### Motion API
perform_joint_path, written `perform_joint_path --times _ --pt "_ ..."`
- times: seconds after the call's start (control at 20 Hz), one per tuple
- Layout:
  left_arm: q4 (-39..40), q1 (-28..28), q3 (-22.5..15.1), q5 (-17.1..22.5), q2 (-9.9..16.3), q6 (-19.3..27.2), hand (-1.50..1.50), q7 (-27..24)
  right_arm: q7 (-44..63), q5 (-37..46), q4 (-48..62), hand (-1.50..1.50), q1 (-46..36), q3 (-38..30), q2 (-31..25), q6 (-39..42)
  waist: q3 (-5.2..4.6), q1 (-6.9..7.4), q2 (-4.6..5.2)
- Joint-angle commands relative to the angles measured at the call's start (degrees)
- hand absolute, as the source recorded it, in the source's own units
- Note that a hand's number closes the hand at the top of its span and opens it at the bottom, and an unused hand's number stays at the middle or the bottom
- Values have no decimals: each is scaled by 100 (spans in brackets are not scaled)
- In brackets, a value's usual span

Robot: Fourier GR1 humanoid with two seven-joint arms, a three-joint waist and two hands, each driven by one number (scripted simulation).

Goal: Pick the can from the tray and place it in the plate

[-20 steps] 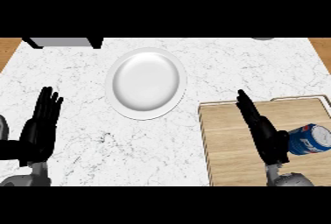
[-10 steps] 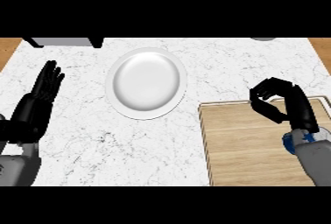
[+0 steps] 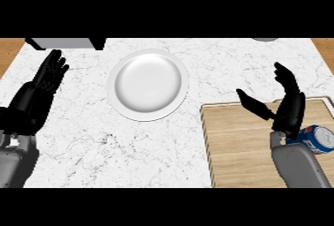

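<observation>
Even, bright light falls from above, leaving only a faint soft shadow around the plate point(image 3: 149, 84) on the bench point(image 3: 215, 66).

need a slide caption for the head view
Right robot hand open above the wooden tray, blue can beside its wrist, white plate empty.

This looks like a kitchen: a white marble-patterned counter point(image 3: 163, 145) fills most of the frame, edged with wood at the upper corners. A white plate point(image 3: 148, 84) sits at upper centre, a wooden tray point(image 3: 241, 145) at lower right, and a grey appliance-like box point(image 3: 65, 43) at upper left.
</observation>
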Motion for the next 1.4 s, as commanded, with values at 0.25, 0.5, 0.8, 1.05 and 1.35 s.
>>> perform_joint_path --times 0.25,0.5,0.8,1.05,1.35 --pt "174 96 120 -67 -50 -214 0 -73 2410 1872 -1737 -150 426 115 -797 777 -19 -109 -37" --pt "171 -198 160 -101 -6 -71 0 202 4119 1635 -1499 -150 -132 15 -1552 2882 -43 -121 -42" --pt "39 -229 128 -101 -90 -23 0 270 5746 760 -2066 -150 -210 194 -1931 4946 -32 -154 -70" --pt "-114 8 134 -105 -4 -163 0 208 6660 -138 -2127 -150 -476 43 -1833 5742 -23 -11 -53" --pt "-64 -197 115 -176 -146 -72 0 257 6947 -379 -1814 -150 -542 48 -2086 5908 -16 -7 -25"
